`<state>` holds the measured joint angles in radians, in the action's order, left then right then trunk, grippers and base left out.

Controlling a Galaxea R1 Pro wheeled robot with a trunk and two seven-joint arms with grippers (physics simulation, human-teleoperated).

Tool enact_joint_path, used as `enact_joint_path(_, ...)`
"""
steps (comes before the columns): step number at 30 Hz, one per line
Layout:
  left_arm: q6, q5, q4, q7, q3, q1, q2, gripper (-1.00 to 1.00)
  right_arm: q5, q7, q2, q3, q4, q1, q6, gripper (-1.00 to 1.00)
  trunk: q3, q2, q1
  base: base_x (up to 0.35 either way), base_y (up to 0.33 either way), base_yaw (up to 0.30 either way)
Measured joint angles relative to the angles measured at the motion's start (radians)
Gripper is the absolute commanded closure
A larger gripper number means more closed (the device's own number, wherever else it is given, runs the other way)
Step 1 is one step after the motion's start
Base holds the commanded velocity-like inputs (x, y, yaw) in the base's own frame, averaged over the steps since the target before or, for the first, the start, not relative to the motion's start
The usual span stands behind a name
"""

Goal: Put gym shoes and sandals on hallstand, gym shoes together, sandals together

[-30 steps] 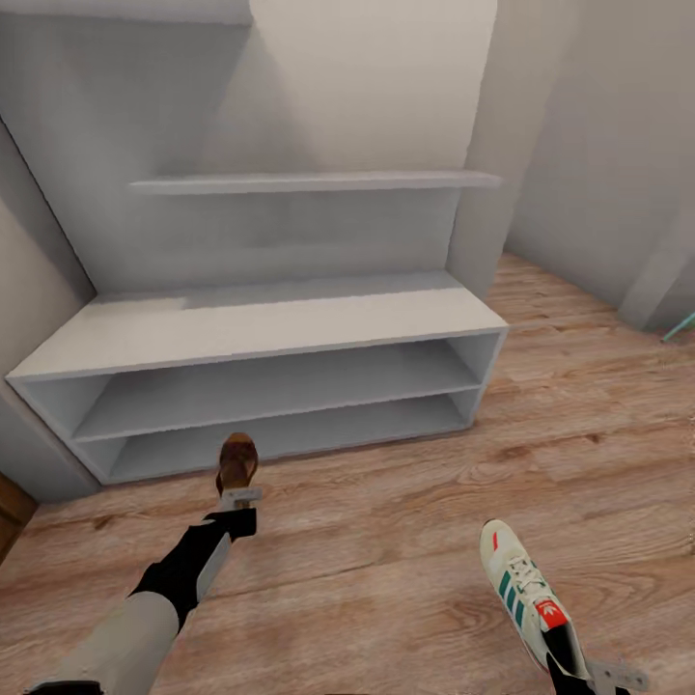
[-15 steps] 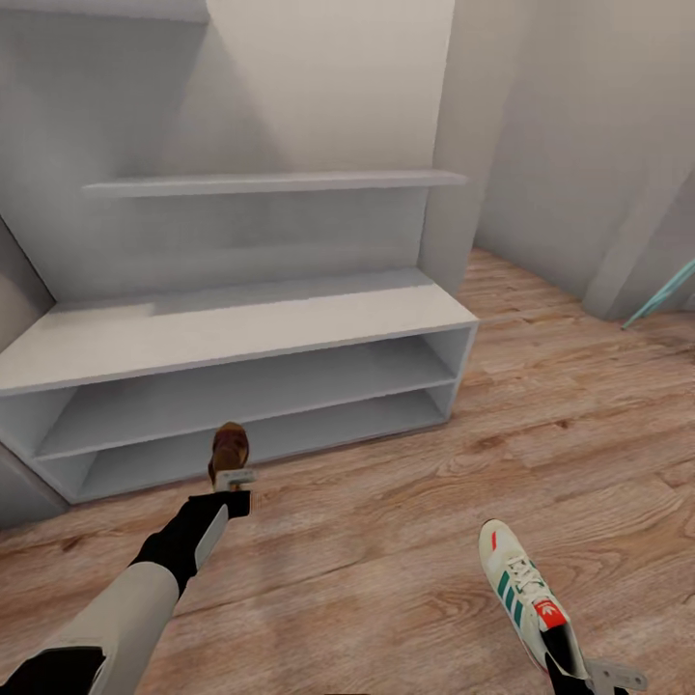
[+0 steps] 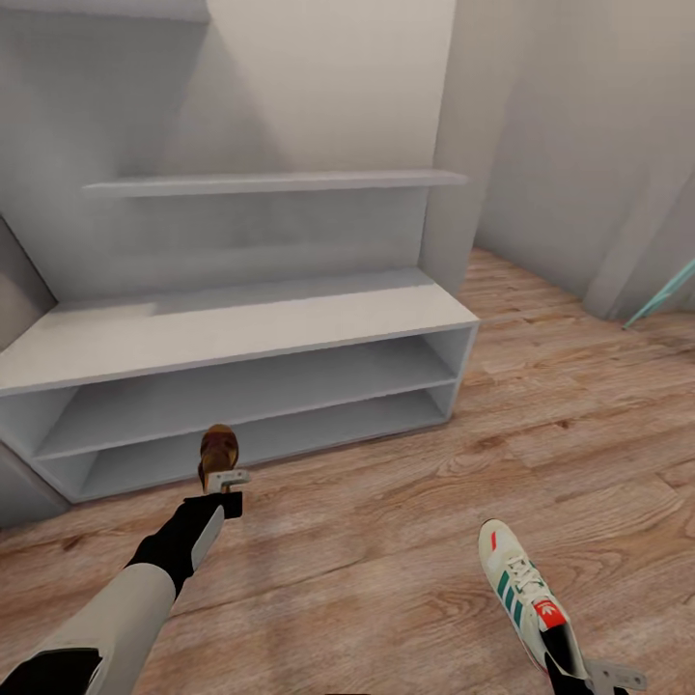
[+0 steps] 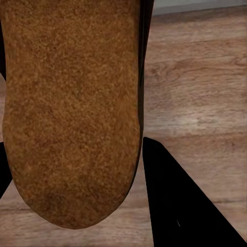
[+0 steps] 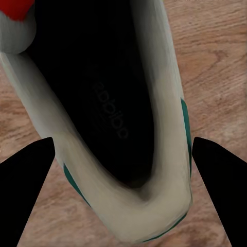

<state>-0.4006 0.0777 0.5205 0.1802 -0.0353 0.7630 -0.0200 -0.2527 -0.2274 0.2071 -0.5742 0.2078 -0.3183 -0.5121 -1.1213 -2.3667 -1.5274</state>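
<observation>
Both hallstand [image 3: 241,333] shelf rows stand bare; left fingers [image 3: 224,480] clamp a brown sandal [image 3: 218,450], right fingers [image 3: 579,676] grip a white, teal-striped gym shoe [image 3: 524,589].

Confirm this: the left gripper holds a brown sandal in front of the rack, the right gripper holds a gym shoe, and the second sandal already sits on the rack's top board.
Not quite. The left gripper does hold the sandal before the hallstand, and the right gripper the gym shoe, but the head view shows nothing resting on the top board.
</observation>
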Motion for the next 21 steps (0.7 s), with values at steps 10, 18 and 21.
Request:
enact_joint_path(10, 0.000, -0.001, 0.042, 0.009, -0.001, 0.001, -0.001, 1.00, 0.000, 0.001, -0.004, 0.000, 0.000, 0.000, 0.000, 1.00, -0.008, 0.000, 0.001, 0.149, 0.022, 0.185)
enact_joint_path(18, 0.000, 0.000, 0.055, 0.010, -0.002, 0.001, -0.001, 1.00, 0.000, 0.001, -0.004, 0.000, 0.000, 0.000, 0.000, 1.00, -0.016, 0.000, 0.001, 0.316, 0.092, 0.203)
enact_joint_path(21, 0.000, 0.000, 0.057, 0.010, -0.001, 0.001, -0.001, 1.00, 0.000, 0.001, -0.005, 0.001, 0.000, 0.000, 0.000, 1.00, -0.019, 0.000, 0.001, 0.284, 0.088, 0.146)
